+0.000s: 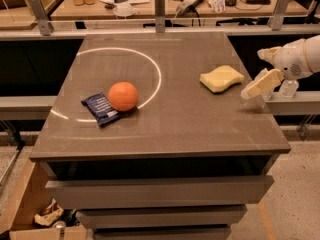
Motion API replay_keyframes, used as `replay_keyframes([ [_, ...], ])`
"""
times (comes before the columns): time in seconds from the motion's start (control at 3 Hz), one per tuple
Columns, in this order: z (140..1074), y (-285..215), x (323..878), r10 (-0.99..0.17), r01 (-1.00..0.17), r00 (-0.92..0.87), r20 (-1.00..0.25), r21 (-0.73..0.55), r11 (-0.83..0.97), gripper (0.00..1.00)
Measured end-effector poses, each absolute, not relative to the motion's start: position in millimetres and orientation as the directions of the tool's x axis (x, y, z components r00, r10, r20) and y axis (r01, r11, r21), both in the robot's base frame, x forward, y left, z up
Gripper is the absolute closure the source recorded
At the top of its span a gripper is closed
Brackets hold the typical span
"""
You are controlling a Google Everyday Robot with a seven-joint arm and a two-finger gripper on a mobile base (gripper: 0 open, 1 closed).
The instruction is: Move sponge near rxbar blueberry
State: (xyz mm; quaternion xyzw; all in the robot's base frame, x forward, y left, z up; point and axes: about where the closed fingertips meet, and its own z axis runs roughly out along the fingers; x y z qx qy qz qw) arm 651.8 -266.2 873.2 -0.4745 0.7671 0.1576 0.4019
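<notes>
The pale yellow sponge [221, 78] lies on the right part of the brown table top [165, 129]. The dark navy rxbar blueberry [100, 108] lies flat at the left, touching the left side of an orange ball [123, 96]. My cream-coloured gripper [254, 74] hangs at the table's right edge, a short way right of the sponge and not touching it. It is open and empty, with its fingers pointing left toward the sponge.
A white circle line [150, 64] is drawn on the table top around the ball's area. Drawers [160, 191] sit under the table front. A cluttered bench with rail posts [159, 4] runs behind. A cardboard box [30, 219] stands on the floor at the lower left.
</notes>
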Motion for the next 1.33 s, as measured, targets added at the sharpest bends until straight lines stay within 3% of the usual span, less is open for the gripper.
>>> replay_keyframes([
  [0.33,863.9,-248.2,657.7,-0.559,-0.864,-0.228,-0.798,-0.099,0.494,0.0],
  [0.67,854.0,-226.2,662.9,-0.548,-0.882,-0.206,-0.811,-0.089,0.463,0.16],
  [1.33,829.5,-206.3,665.6,-0.588,-0.913,-0.191,-0.786,-0.078,0.4,0.62],
])
